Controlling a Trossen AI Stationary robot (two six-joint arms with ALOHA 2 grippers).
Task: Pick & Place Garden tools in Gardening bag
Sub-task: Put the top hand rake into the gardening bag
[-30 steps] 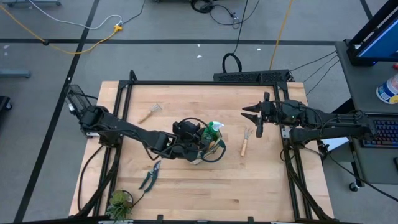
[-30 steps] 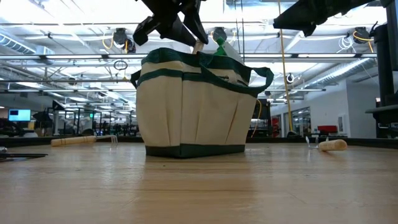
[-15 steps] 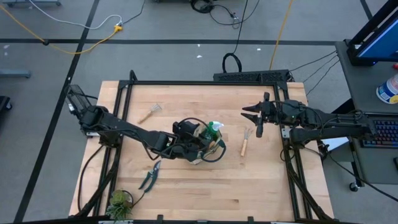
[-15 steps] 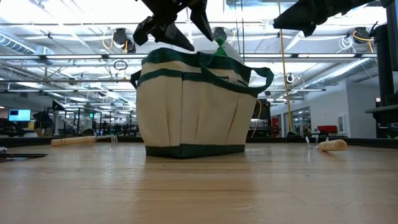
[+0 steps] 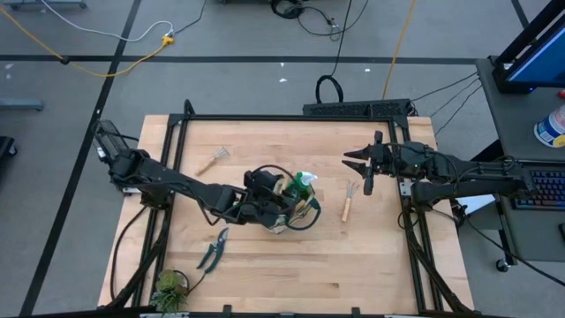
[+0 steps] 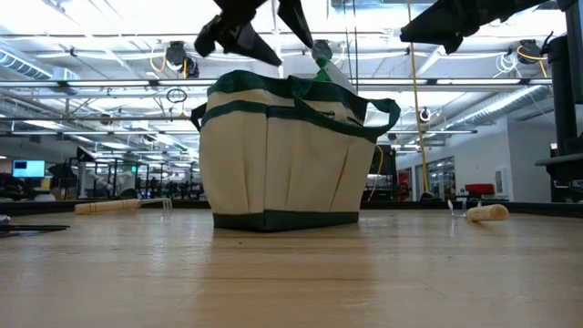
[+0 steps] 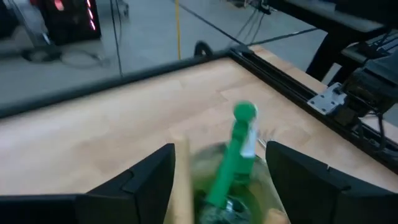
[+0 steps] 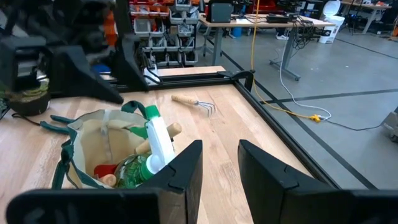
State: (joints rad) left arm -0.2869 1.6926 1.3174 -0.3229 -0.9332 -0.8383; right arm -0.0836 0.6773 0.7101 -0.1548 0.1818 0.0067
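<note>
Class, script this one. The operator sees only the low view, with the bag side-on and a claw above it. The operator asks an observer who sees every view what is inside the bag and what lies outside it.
Operator: What is in the bag?
Observer: The right wrist view looks into the gardening bag. It holds a green spray bottle, a wooden handle and something red.
Operator: Which tools are on the table?
Observer: From above, there are pruning shears near the plant, a rake and a fork.
Operator: Is that claw holding anything?
Observer: No. The left claw is open and empty over the bag.
</note>
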